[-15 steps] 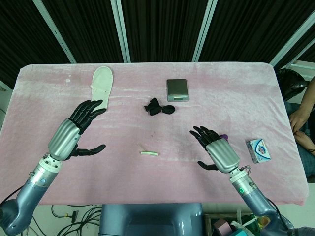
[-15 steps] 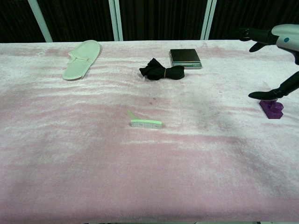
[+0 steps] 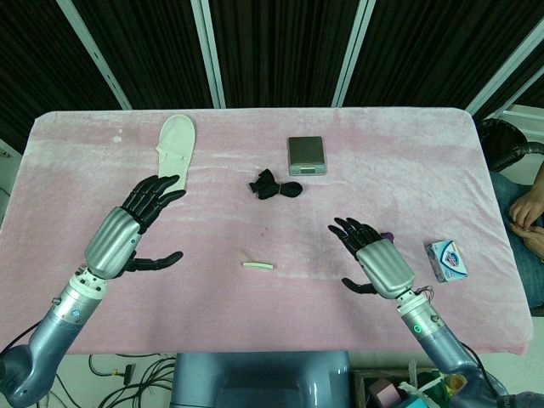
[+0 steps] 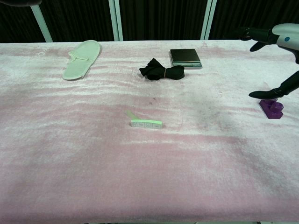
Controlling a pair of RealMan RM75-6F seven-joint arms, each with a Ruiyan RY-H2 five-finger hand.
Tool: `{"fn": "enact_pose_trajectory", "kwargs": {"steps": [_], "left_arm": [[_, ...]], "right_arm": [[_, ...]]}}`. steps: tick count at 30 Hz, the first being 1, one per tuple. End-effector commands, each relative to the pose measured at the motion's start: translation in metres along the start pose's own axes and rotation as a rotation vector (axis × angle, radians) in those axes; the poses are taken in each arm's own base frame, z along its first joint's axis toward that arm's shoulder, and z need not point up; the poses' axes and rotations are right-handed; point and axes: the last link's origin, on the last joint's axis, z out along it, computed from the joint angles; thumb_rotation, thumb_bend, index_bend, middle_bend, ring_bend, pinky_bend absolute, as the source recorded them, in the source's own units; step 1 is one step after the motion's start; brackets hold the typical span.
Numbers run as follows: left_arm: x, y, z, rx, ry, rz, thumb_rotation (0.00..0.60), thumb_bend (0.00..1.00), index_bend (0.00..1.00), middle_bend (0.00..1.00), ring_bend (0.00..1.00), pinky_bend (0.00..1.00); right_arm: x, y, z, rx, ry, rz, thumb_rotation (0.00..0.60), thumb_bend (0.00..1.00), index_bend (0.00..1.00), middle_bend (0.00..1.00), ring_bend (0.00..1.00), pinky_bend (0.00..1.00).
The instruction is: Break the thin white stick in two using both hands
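Note:
A thin white stick (image 3: 258, 265) (image 4: 146, 123) lies flat on the pink table near its middle, with a smaller pale sliver (image 3: 245, 253) (image 4: 131, 114) just beyond its left end. My left hand (image 3: 140, 223) hovers open to the left of the stick, fingers spread. To the stick's right my right hand (image 3: 367, 252) (image 4: 275, 46) hangs open, its fingers apart and holding nothing. Neither hand touches the stick.
A white slipper (image 3: 176, 144) (image 4: 81, 58) lies at the back left. A black cloth bundle (image 3: 274, 185) (image 4: 161, 71) and a small grey scale (image 3: 306, 155) (image 4: 185, 58) sit behind the stick. A purple object (image 4: 272, 108) and a blue-white packet (image 3: 448, 259) lie on the right.
My left hand has barely moved. The stick and my right hand have stayed where they were.

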Motion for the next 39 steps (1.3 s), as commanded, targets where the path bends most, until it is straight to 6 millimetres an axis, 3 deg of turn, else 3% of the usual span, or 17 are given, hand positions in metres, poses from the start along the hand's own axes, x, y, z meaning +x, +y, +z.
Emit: {"fn": "enact_pose_trajectory", "kwargs": {"steps": [1, 15, 20, 29, 39], "left_arm": [[0.001, 0.000, 0.000, 0.000, 0.001, 0.002, 0.600, 0.20, 0.10, 0.02, 0.00, 0.00], [0.001, -0.015, -0.008, 0.044, -0.008, 0.076, 0.600, 0.20, 0.11, 0.02, 0.00, 0.00], [-0.001, -0.017, -0.009, 0.047, -0.011, 0.087, 0.600, 0.20, 0.11, 0.02, 0.00, 0.00], [-0.001, -0.022, -0.015, 0.063, 0.005, 0.099, 0.600, 0.20, 0.12, 0.02, 0.00, 0.00], [-0.001, -0.029, -0.029, 0.092, -0.008, 0.141, 0.600, 0.20, 0.15, 0.03, 0.00, 0.00]], "right_arm": [[0.000, 0.000, 0.000, 0.000, -0.001, 0.000, 0.600, 0.19, 0.00, 0.00, 0.00, 0.13], [-0.004, 0.003, -0.003, -0.023, -0.021, 0.000, 0.600, 0.20, 0.00, 0.00, 0.00, 0.13], [-0.010, -0.007, -0.002, -0.019, -0.042, 0.055, 0.600, 0.20, 0.00, 0.00, 0.00, 0.13], [-0.047, -0.058, 0.034, 0.049, -0.226, 0.145, 0.600, 0.19, 0.00, 0.00, 0.00, 0.13], [-0.064, -0.086, 0.073, 0.010, -0.186, 0.218, 0.600, 0.19, 0.03, 0.00, 0.00, 0.13]]}}
